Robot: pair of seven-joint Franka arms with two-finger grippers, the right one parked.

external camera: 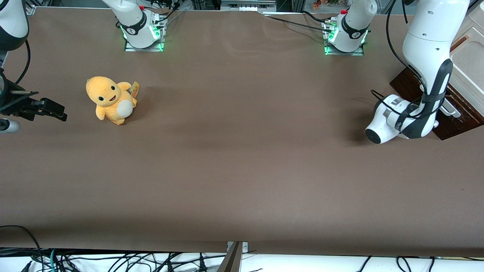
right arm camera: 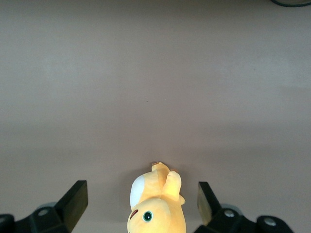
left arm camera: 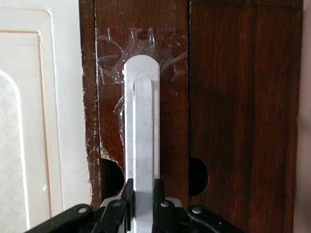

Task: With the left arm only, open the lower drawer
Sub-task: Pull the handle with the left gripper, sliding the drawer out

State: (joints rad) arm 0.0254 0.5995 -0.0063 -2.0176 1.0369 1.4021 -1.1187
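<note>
The drawer (left arm camera: 170, 97) sits at the bottom of a small cabinet (external camera: 469, 56) at the working arm's end of the table (external camera: 242, 170). In the wrist view its dark wood front fills the frame, with the long white handle (left arm camera: 142, 121) running down the middle and scraps of clear tape (left arm camera: 116, 53) stuck around the handle's rounded end. A cream panel (left arm camera: 29, 121) lies beside the drawer front.

Progress: the grasp appears made. The gripper (left arm camera: 142, 194) is at the handle, and its black fingers (left arm camera: 128, 194) press against both sides of the white bar, clenched on it. Whether the drawer has begun to slide out cannot be told; no pale interior shows in either view. By this reading, the pull itself, or most of it, is what remains.

Pose: in the front view the left arm (external camera: 427, 53) comes down from above, bends at a low elbow, and its wrist (external camera: 397, 121) hangs close over the table just in front of the cabinet's dark lower part, the hand pointing in toward the drawer. A black cable (external camera: 393, 49) loops alongside the arm.

Farther off, toward the parked arm's end of the table, lies a yellow plush toy (external camera: 110, 100), well apart from the work.
</note>
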